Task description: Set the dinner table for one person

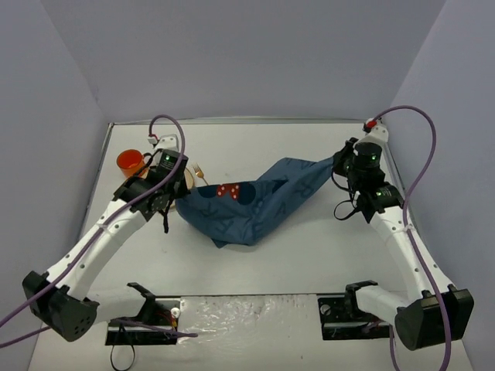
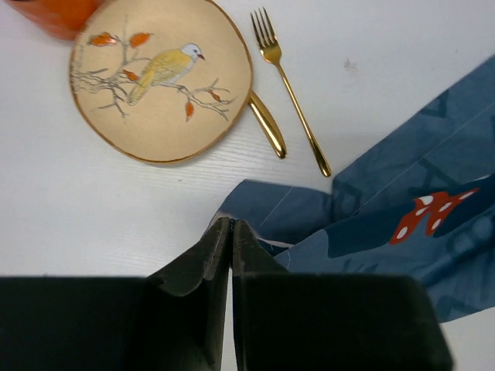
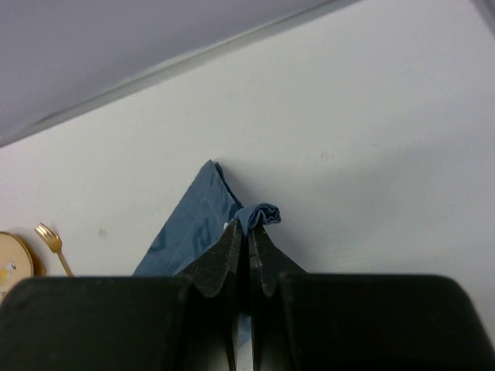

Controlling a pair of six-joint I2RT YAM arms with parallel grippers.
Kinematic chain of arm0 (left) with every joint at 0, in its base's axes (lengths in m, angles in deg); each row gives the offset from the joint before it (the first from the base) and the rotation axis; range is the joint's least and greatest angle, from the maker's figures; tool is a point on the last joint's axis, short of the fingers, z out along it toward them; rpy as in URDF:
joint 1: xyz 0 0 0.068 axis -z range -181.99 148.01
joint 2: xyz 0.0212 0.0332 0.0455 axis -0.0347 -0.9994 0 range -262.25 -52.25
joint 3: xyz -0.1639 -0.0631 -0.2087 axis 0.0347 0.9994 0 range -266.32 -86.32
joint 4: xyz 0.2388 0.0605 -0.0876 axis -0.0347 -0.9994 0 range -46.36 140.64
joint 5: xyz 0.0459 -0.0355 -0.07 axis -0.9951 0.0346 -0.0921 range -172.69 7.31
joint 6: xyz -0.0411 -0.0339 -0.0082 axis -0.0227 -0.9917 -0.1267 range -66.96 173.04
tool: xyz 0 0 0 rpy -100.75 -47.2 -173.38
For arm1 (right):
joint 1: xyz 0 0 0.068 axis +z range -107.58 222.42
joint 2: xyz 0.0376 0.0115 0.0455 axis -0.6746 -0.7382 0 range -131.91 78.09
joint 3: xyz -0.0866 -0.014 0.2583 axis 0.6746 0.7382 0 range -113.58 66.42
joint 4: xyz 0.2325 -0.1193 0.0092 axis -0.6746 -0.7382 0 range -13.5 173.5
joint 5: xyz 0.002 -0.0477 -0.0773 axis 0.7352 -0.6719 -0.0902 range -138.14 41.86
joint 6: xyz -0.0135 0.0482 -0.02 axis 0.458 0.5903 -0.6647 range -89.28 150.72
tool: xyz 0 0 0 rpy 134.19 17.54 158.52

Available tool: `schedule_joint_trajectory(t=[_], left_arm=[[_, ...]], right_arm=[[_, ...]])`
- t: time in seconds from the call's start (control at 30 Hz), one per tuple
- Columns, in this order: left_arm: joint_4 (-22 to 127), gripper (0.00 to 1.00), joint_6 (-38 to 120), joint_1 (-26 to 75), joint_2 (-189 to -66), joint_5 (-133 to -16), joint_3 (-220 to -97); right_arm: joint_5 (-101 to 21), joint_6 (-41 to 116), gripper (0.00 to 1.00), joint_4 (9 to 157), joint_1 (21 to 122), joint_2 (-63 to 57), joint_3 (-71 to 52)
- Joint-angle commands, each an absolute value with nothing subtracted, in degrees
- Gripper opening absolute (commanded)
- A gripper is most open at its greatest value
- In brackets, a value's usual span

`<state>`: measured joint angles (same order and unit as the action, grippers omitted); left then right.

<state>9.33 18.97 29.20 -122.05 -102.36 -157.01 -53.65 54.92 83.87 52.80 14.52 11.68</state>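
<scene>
Tabletop (image 1: 309, 255) – white, metal-edged, the widest thing in the overhead view – carries everything here, with both arms bolted at its near edge. A blue cloth (image 1: 247, 205) with a red-and-white bow print is stretched across its middle between the two arms, sagging towards the near side. The left hand (image 2: 232, 232) has its fingers pressed together on the cloth's left corner. The right hand (image 3: 247, 232) is likewise closed, with a small bunch of blue fabric pinched at its fingertips – that end sits near the far right of the tabletop. By the left hand lies a cream plate (image 2: 162, 81) painted with a yellow bird on a branch. A gold fork (image 2: 290, 93) lies just beside it, and another gold handle (image 2: 267, 124) pokes out from under its rim. An orange cup (image 1: 130, 162) stands at the far left.
</scene>
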Motion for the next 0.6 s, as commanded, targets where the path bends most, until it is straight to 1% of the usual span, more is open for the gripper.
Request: schedule_joint_trajectory(t=[0.0, 0.17, 0.37, 0.47, 0.57], left_arm=[[5.10, 0.00, 19.75, 27.54, -113.70, -108.78, -161.73], [2.61, 0.00, 20.57, 27.37, -107.11, -111.23, -164.66], [0.69, 0.00, 23.37, 27.29, -101.84, -109.50, -169.38], [0.96, 0.00, 26.64, 27.37, -99.53, -106.73, -171.11], [2.56, 0.00, 30.08, 27.39, -97.75, -99.23, -171.89]], right_arm=[[-61.27, 51.76, 0.00, 82.95, 51.31, 16.91, 5.00], [-62.59, 50.46, 0.00, 81.83, 48.87, 17.99, -1.29], [-65.70, 48.20, 0.00, 81.73, 47.87, 19.68, -9.75], [-67.73, 46.91, 0.00, 81.53, 47.87, 21.11, -12.66], [-70.00, 45.09, 0.00, 80.86, 47.87, 23.31, -16.11]])
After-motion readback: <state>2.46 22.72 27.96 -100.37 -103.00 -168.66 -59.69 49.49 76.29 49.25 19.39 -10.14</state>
